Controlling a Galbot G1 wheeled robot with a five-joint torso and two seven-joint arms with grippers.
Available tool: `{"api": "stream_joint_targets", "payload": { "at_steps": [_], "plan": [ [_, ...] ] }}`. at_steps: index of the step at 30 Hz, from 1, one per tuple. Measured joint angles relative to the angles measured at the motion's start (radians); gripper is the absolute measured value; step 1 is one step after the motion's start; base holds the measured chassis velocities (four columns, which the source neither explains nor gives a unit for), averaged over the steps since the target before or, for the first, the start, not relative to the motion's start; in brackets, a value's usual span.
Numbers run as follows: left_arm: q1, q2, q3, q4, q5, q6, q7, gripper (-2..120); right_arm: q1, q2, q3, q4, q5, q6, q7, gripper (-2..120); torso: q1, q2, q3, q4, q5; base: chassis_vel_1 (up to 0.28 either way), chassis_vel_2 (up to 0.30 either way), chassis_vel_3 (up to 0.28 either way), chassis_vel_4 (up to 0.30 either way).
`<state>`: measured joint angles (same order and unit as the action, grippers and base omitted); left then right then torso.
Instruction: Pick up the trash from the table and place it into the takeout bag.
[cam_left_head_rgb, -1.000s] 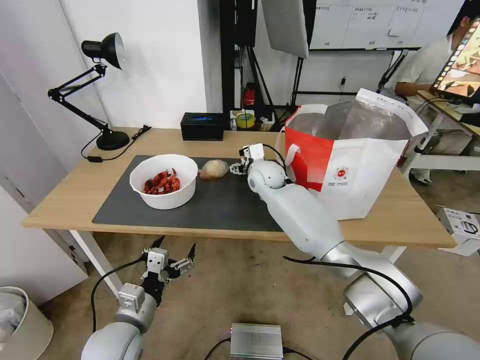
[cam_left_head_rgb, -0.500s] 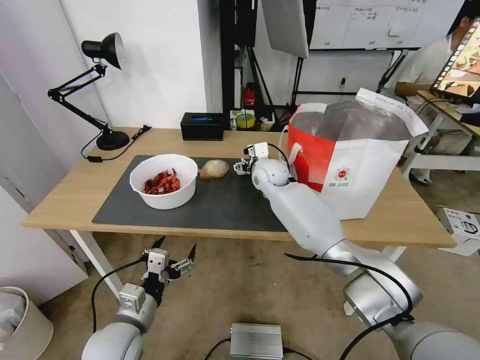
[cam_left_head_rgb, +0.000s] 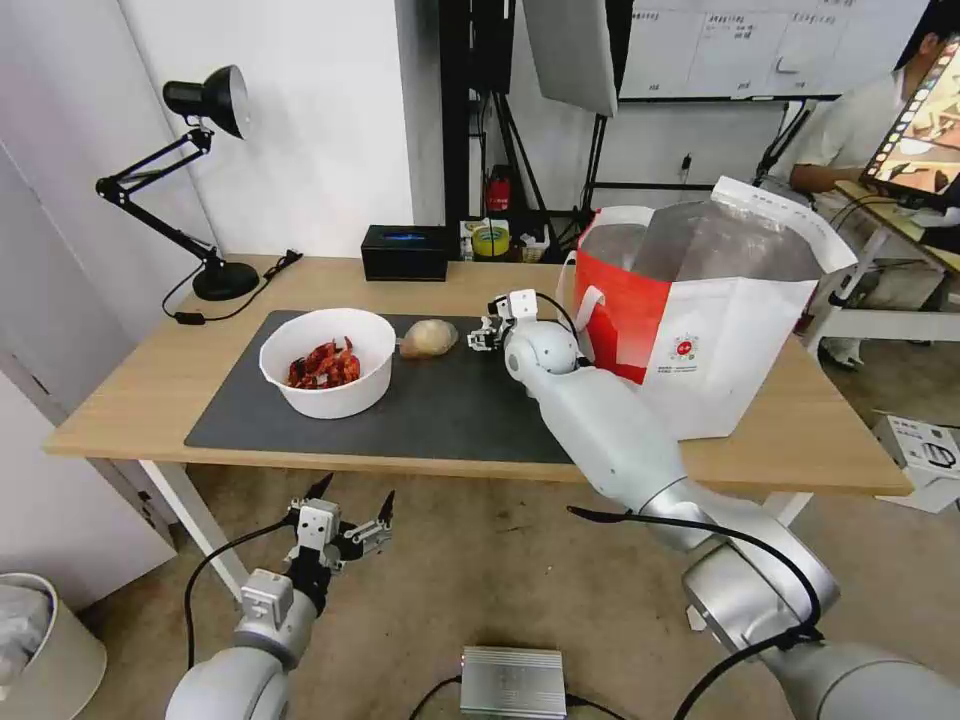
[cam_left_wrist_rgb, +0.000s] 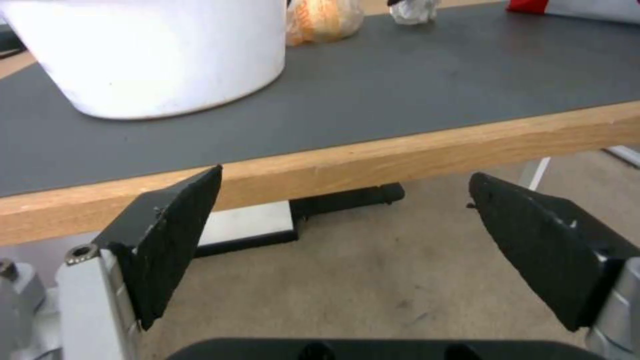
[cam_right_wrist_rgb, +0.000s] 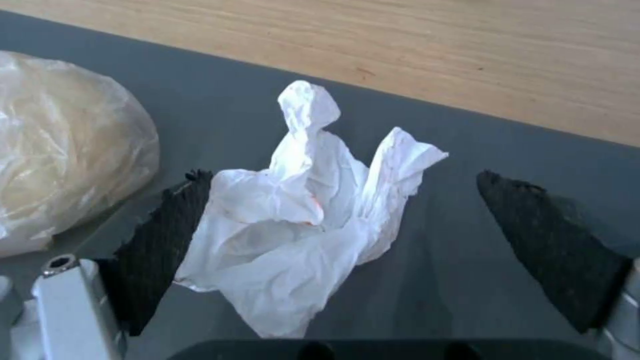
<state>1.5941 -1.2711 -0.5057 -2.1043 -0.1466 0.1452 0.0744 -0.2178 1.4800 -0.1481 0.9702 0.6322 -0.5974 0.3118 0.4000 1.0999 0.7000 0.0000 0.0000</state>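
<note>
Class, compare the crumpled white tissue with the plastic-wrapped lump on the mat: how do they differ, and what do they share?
The crumpled white tissue is white, thin and sticks up in folded peaks; the beige plastic-wrapped lump is beige, rounded and smooth under its glossy film. The tissue sits between the fingers of the open right tool, one finger at its edge; the lump lies just outside them. The lump looks bulkier than the tissue. Both rest on the dark grey mat.
</note>
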Motion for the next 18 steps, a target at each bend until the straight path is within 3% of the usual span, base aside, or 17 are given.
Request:
{"api": "stream_joint_targets", "payload": {
  "at_steps": [18],
  "plan": [
    [0.01, -0.003, 0.004, -0.011, 0.009, -0.001, -0.001, 100, 0.005, -0.009, -0.006, 0.015, 0.004, -0.004, -0.006, 100, 0.0, 0.0, 0.0, 0.0, 0.0, 0.0, 0.0, 0.0, 0.0]
  ]
}}
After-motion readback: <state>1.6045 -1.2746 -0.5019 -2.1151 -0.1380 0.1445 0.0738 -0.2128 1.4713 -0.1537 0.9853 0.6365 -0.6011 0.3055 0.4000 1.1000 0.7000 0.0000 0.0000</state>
